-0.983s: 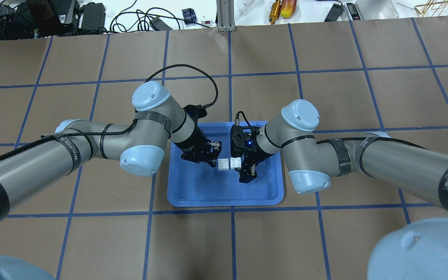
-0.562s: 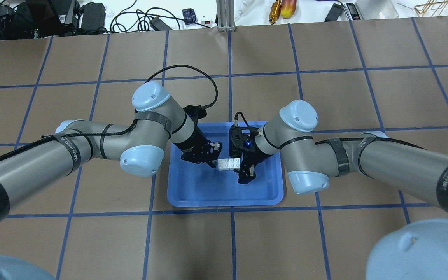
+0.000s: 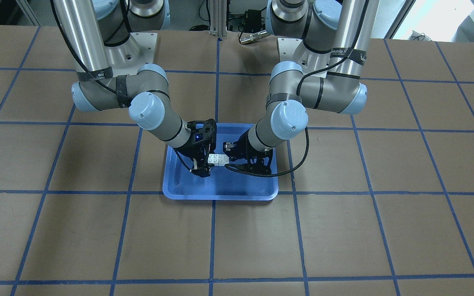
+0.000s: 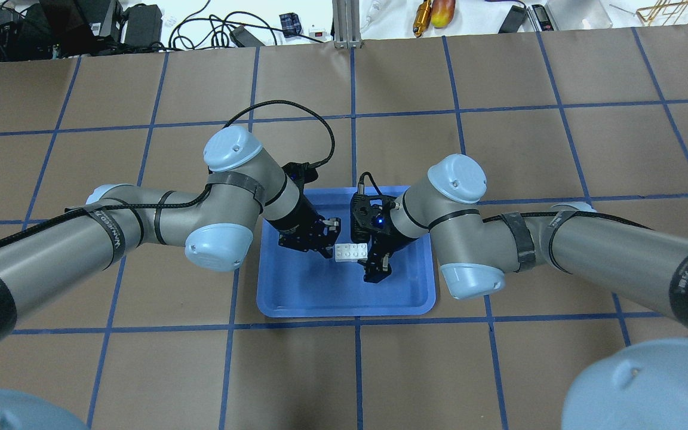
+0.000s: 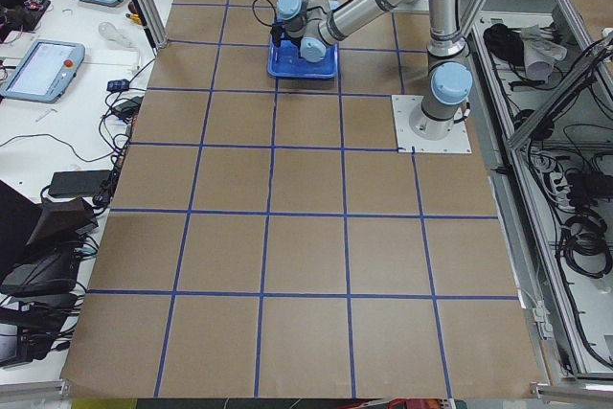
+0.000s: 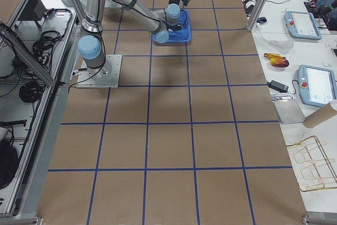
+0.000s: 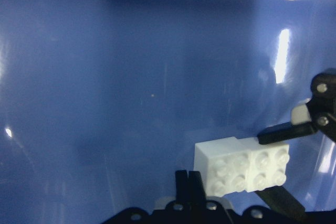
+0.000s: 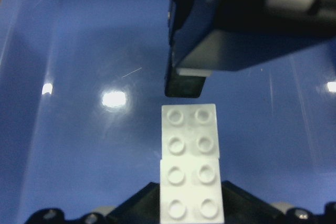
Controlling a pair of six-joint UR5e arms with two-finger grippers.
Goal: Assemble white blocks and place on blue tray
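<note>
Two white 2x2 blocks (image 4: 351,252) sit end to end, touching, studs up, low over the blue tray (image 4: 296,298). They also show in the front view (image 3: 217,159). My right gripper (image 4: 374,258) is shut on the right-hand block, which the right wrist view shows between its fingers (image 8: 190,187). My left gripper (image 4: 327,249) has its fingers together, with the tips at the far end of the other block (image 7: 220,169) and not around it. I cannot tell whether the blocks rest on the tray floor.
The tray (image 3: 241,189) lies mid-table on brown paper with a blue tape grid. Both arms lean over it from either side. Cables and tools (image 4: 433,12) lie past the table's far edge.
My right gripper has moved left with its block, closing the gap until the two blocks touch. The left arm and its block have not moved.
</note>
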